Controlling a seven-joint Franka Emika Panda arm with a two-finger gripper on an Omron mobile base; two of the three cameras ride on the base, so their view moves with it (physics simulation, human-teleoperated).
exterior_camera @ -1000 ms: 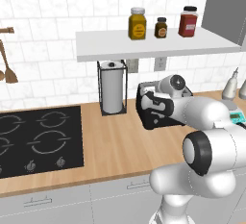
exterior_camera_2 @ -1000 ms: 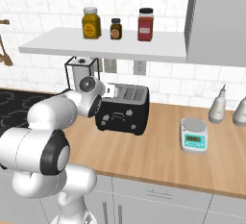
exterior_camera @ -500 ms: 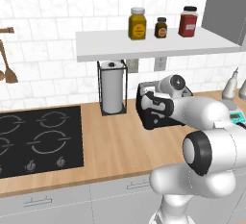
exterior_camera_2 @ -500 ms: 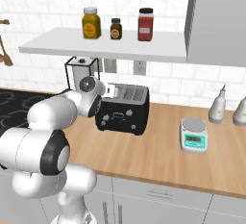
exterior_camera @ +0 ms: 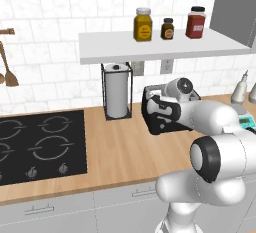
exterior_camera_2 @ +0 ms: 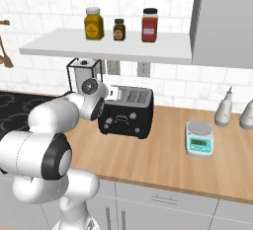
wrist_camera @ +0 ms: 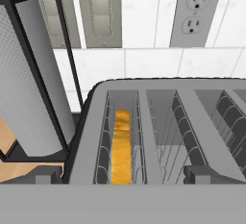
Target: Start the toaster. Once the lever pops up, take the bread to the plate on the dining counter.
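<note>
bread [wrist_camera: 121, 146] in toaster [exterior_camera_2: 127, 113] slot | gripper [wrist_camera: 123, 172] open above

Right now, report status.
Claw open, empty, above toaster. Bread down in the end slot beside the paper towel holder. Nothing blocking.

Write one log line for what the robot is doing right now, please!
phase: at toaster | gripper: open, above the slots, holding nothing | bread: down in leftmost slot in hand view | paper towel roll: beside toaster
</note>
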